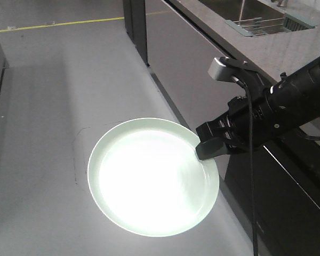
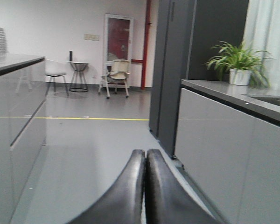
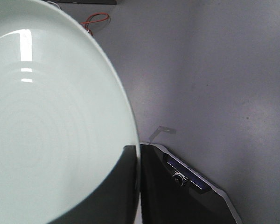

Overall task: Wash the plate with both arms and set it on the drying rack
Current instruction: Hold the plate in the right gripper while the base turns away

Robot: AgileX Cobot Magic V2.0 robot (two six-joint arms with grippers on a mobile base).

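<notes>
Left gripper (image 2: 145,151): I see its two fingers pressed together with nothing between them, pointing down the aisle.
Floor (image 1: 37,106): wide and open on the left, which is my best room for swinging.
Plate (image 1: 152,176): it hangs over the floor, held at one spot on its rim, with nothing under it.
Right gripper (image 1: 205,148): it is clamped on the plate's right rim. I judge that this one-sided pinch could let the plate pivot or slip if I swing fast.
Cabinet front (image 1: 186,69): it is just beside the plate, so a straight lift risks clipping the surface (image 1: 266,50) edge.
Drying rack (image 1: 256,25): it sits up by the sink, well apart from the plate.
</notes>
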